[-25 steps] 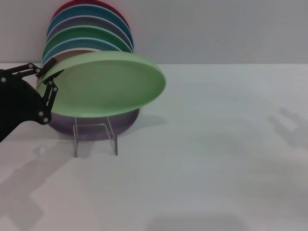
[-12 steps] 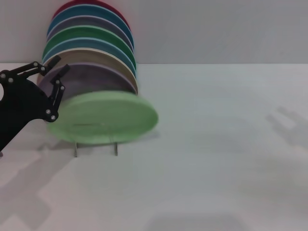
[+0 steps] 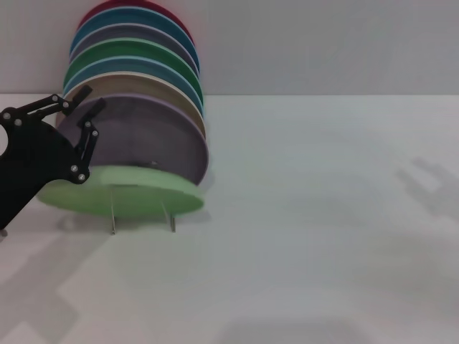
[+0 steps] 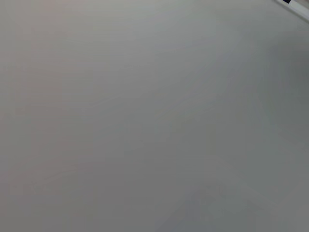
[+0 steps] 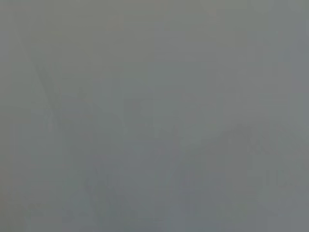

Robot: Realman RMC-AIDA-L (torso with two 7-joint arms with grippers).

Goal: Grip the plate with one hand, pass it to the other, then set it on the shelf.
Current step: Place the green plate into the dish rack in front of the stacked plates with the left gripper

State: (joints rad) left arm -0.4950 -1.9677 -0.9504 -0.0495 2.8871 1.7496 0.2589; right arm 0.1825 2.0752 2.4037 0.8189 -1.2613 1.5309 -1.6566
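Item 1. Left gripper: black, linked fingers, at the near left of the scene. Its two fingertips stand apart with nothing between them; it grips nothing. The upper tip overlaps the rims of the racked plates.

Item 2. The plate: pale mint green, directly below and just forward of the gripper's knuckles. It lies nearly flat and low, its near edge over the shelf's legs, its far edge against the lavender plate. Whether it is seated in a slot cannot be told.

Item 3. The shelf: thin metal wire, two thin uprights showing beneath the plate, below the gripper and slightly to its right.

Item 4. Lavender plate: upright behind the mint plate, just right of the fingertips.

Item 5. Stack of coloured plates: leaning behind and above the gripper.

Right gripper: not in view.

Risks, judged: the mint plate sits flat rather than upright, so it may slide off the narrow shelf. A careless withdrawal could catch the lavender rim and tip the row.
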